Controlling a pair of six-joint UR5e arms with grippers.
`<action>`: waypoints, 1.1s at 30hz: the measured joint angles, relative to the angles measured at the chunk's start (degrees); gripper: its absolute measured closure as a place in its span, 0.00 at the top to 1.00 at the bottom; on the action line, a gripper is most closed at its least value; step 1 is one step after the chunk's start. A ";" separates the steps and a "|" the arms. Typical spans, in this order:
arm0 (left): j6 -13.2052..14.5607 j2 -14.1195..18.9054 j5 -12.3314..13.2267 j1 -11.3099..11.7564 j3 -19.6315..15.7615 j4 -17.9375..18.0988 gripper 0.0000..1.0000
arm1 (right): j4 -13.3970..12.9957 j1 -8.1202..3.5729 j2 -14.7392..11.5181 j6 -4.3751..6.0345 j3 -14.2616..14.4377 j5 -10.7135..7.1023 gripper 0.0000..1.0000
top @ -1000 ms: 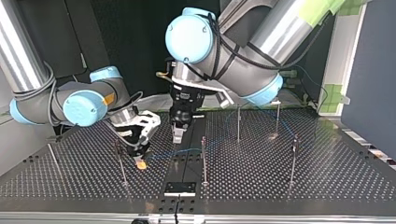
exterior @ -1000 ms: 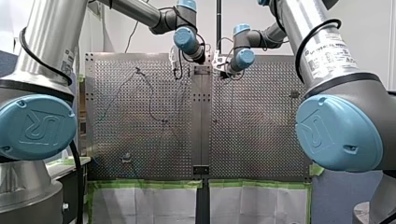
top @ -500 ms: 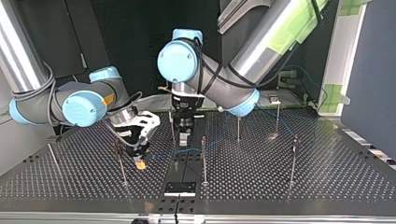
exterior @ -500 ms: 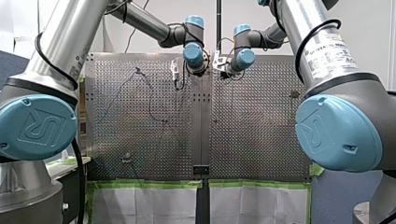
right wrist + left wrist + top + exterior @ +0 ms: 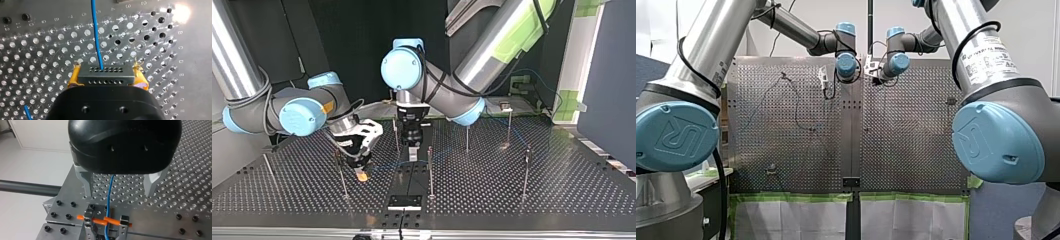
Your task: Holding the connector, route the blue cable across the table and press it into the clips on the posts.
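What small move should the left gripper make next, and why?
Probably close my left gripper on the blue cable: its fingers stand open, one on each side of the cable, while my right gripper grips the connector.

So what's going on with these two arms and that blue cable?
My right gripper is shut on the grey connector, and the blue cable runs out of it over the perforated table. My left gripper is open, low over the table, with the cable passing between its fingers. I cannot tell whether the clips on the posts hold it.
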 joint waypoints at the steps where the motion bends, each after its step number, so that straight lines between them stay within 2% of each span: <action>1: 0.01 -0.28 0.15 0.00 0.17 0.37 1.00 | 0.00 -0.01 0.03 0.00 0.00 0.00 0.00; 5: 0.01 -1.83 0.02 0.00 1.56 0.24 1.00 | 0.00 -0.04 0.11 0.01 0.01 -0.02 0.00; 10: -0.12 -3.90 -1.93 0.00 3.22 1.49 1.00 | 0.02 -0.08 0.19 0.01 0.02 -0.08 0.00; 16: -0.10 -4.32 -3.44 0.00 5.25 2.60 1.00 | 0.00 -0.07 0.37 -0.01 0.02 -0.09 0.00; 27: -0.15 -4.50 -1.44 0.02 6.18 3.21 1.00 | -0.12 -0.05 1.38 -0.17 0.03 -0.47 0.00; 33: -0.13 -6.22 -1.08 0.87 7.70 1.51 1.00 | -0.15 -0.27 1.45 -0.25 0.01 -0.64 0.00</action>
